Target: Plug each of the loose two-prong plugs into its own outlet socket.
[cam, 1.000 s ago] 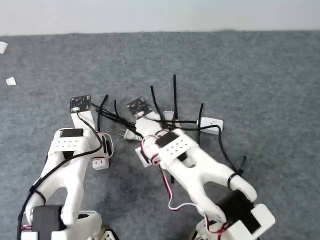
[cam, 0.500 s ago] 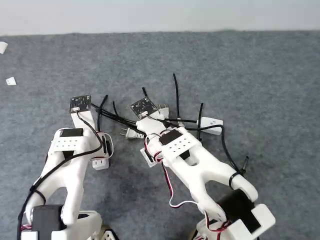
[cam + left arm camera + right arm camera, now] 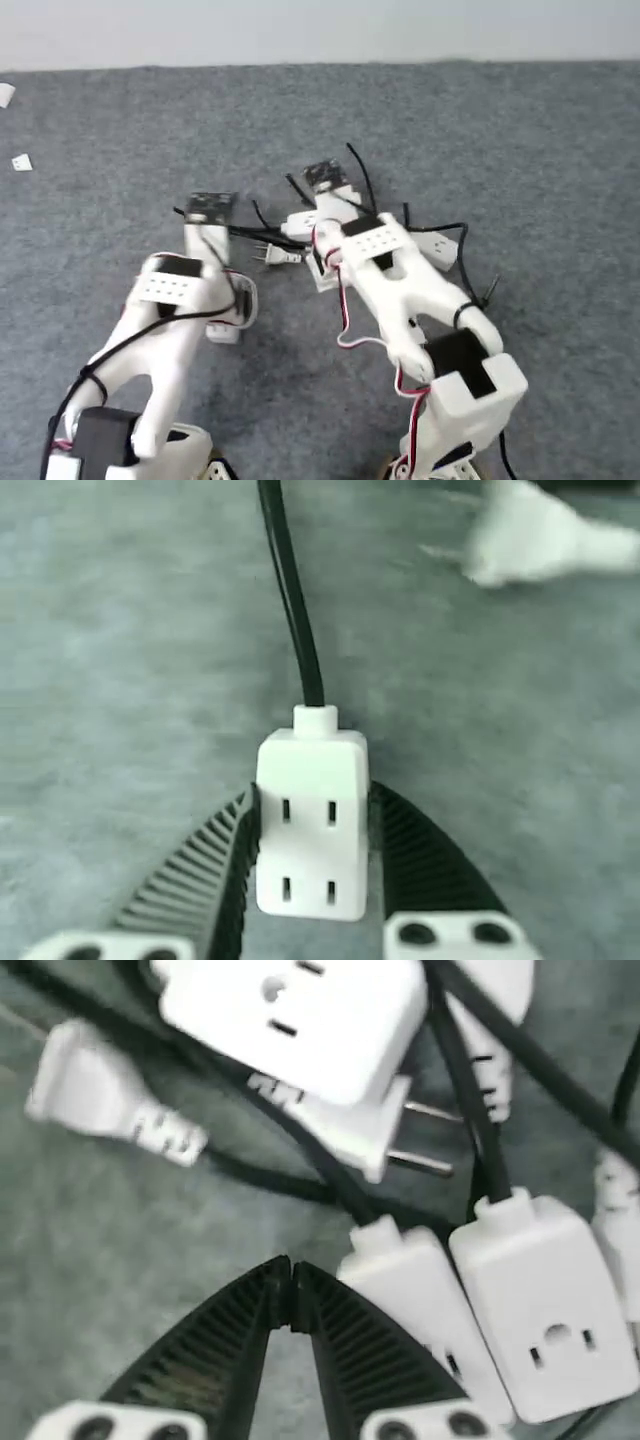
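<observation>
My left gripper (image 3: 312,802) is shut on a white two-outlet socket block (image 3: 312,770), and the block's black cord (image 3: 290,590) runs away from it across the carpet. In the high view this block (image 3: 225,332) lies under the left arm. My right gripper (image 3: 291,1278) is shut with nothing between its fingers, just above the carpet. Beside it lie two white socket blocks (image 3: 410,1280) (image 3: 545,1280). Just beyond is a loose white two-prong plug (image 3: 350,1130), and another plug (image 3: 100,1095) lies to one side. A loose plug (image 3: 283,257) lies between the arms.
A larger white socket (image 3: 300,1010) lies over tangled black cords (image 3: 470,1070). Another white socket (image 3: 440,250) lies on the right arm's outer side. Grey carpet (image 3: 520,150) stretches open to the back and right. Small white scraps (image 3: 20,162) lie at the far left.
Both arms have shifted to the right and farther back. The left arm brought its socket block along. The right arm now sits over the tangle of cords and sockets.
</observation>
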### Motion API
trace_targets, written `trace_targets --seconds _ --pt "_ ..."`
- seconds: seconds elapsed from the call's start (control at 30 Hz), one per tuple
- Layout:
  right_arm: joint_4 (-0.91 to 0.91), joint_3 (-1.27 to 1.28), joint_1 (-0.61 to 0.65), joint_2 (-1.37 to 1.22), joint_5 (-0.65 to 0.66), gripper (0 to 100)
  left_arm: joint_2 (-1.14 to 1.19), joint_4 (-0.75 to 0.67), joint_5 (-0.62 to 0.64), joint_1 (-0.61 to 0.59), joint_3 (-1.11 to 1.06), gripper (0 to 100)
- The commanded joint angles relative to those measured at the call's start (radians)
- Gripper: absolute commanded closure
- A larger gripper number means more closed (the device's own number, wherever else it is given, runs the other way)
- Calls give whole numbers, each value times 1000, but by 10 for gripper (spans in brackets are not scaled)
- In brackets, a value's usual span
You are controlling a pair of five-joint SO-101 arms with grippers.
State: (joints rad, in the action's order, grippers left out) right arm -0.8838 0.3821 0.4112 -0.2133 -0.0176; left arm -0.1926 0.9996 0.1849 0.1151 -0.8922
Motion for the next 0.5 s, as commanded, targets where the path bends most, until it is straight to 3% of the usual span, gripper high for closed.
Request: trace_targets --seconds 0.0,0.17,0.3,0.47 --pt "-5 -77 -61 5 18 974 29 26 68 150 -8 988" --pt "-97 -89 -87 45 34 970 31 21 153 285 21 986" --pt "-234 -34 -70 203 -2 968 34 -32 203 304 25 980" --pt "-237 198 -101 503 31 968 31 -29 230 308 22 878"
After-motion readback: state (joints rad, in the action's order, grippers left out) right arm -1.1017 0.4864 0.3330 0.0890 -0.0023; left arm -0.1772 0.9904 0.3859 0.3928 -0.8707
